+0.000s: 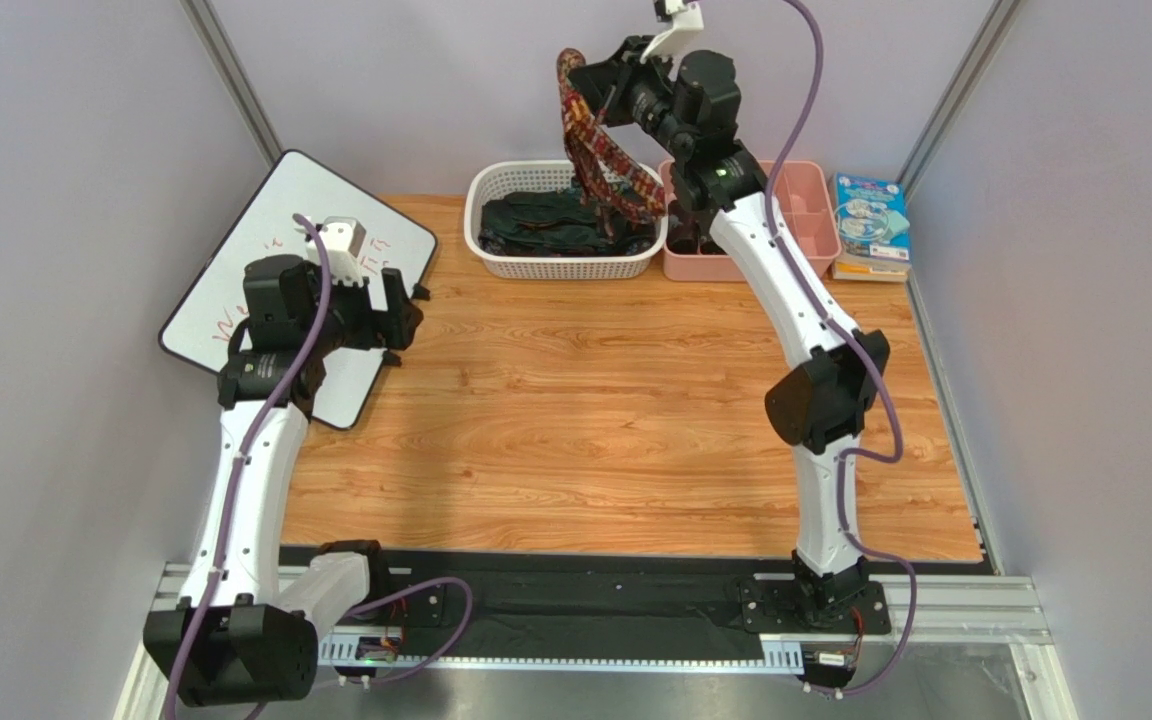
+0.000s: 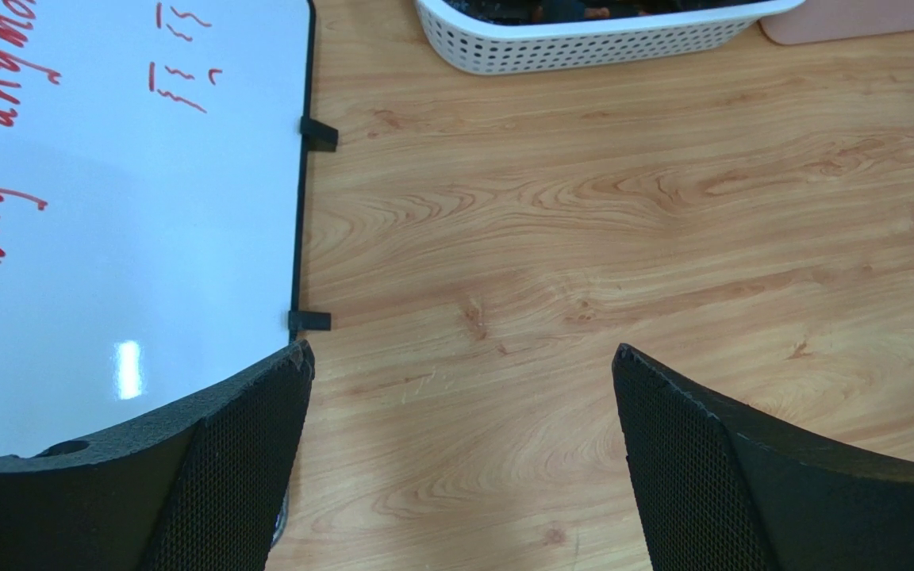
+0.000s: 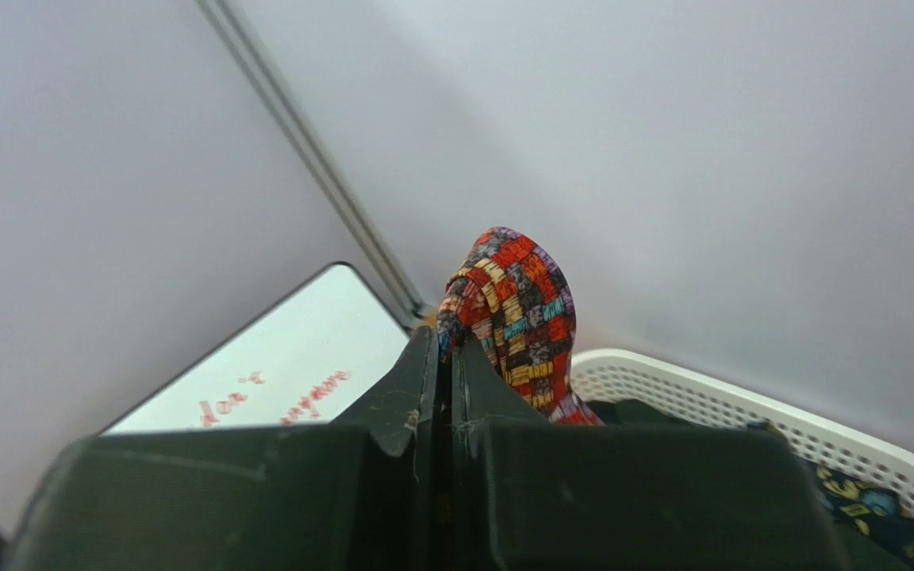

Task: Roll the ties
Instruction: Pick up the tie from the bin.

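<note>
My right gripper (image 1: 579, 75) is raised high above the white basket (image 1: 495, 255) at the back and is shut on a tie with a busy red-orange-yellow pattern (image 1: 597, 150). The tie hangs from the jaws down into the basket. In the right wrist view the patterned tie (image 3: 519, 312) bulges out past the shut fingertips (image 3: 444, 345). Dark ties (image 1: 545, 225) lie in a heap in the basket. My left gripper (image 1: 414, 312) is open and empty, well above the wooden table (image 2: 617, 262) next to the whiteboard.
A whiteboard (image 1: 289, 278) with red writing lies at the table's left, also in the left wrist view (image 2: 116, 202). A pink compartment tray (image 1: 808, 203) stands right of the basket, and a small blue book (image 1: 871, 218) beyond it. Grey walls enclose the table.
</note>
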You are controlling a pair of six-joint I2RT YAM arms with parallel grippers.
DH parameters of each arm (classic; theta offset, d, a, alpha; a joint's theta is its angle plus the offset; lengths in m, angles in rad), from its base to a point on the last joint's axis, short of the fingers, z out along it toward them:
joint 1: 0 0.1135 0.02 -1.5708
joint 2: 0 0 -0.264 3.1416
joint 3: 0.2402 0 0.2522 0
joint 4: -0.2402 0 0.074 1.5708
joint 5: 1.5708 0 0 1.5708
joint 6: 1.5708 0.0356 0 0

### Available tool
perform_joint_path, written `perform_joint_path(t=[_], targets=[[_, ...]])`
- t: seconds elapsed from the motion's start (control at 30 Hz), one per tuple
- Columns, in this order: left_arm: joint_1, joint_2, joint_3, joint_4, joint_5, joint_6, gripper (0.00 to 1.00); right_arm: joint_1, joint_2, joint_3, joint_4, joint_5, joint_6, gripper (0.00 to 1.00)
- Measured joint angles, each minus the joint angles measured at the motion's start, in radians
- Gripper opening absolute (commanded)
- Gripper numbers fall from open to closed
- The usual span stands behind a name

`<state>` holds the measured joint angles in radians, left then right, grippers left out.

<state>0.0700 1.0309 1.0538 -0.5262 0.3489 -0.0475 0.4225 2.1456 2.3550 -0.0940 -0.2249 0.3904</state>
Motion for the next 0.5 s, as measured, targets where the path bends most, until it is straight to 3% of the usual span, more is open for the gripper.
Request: perform_joint_path(t=[0.33, 0.5], targets=[[0.0, -0.087, 0.005, -0.013, 0.044, -0.006, 0.99, 0.032, -0.33, -0.084, -0.168, -0.026, 0.029, 0.0], [0.0, -0.111, 0.005, -0.034, 0.097, 0.003, 1.0, 0.035, -0.531, -0.298, -0.21, -0.031, 0.048, 0.0]])
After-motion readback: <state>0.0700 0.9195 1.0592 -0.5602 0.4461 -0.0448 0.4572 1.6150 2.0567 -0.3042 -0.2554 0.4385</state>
